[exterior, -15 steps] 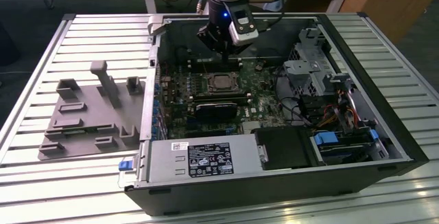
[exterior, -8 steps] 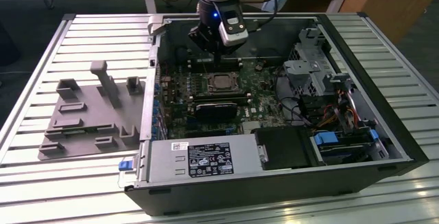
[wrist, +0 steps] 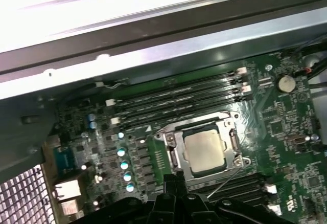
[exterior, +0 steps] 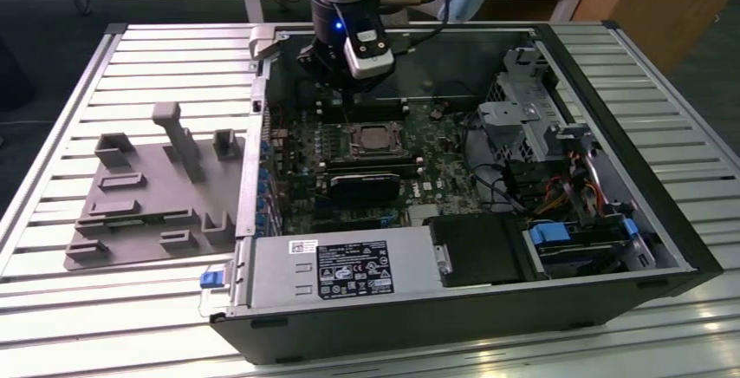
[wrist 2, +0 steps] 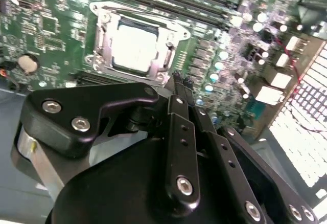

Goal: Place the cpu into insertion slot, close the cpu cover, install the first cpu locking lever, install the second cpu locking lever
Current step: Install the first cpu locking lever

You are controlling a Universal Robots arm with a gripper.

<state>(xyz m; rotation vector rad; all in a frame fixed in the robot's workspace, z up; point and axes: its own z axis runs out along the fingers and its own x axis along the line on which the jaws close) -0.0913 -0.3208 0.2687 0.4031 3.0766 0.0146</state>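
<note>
The gripper (wrist 2: 180,81) hung low inside the open computer case (exterior: 647,261), its fingers (wrist 2: 176,127) clenched together at the tips with nothing between them. It sat just beside the socket, on the corner nearest the board's rear ports, which suited work on the socket's latching parts rather than carrying anything.

The cpu (wrist: 205,150) lay flat in the insertion slot (wrist: 176,157), silver top facing up. The cpu cover (wrist: 225,126) appeared to be folded down around it, framing the chip through its window. In the first wrist view, 1 thin wire locking lever (wrist: 225,179) ran slantwise from the socket's corner and seemed to stand free of its catch, so the latching looked unfinished.

Space around the socket was tight. The long black memory slots (wrist: 179,101) ran close along two opposite sides of it, a row of small capacitors (wrist: 124,165) stood on another, and a coin cell (wrist: 286,83) sat further off on the board. In the exterior view a black fan card (exterior: 364,183) lay just on the near side of the socket, with the power supply (exterior: 335,265) beyond it against the near wall. Well apart, at the exterior view's left, a grey parts fixture (exterior: 151,196) rested on the slatted surface (exterior: 69,326).
</note>
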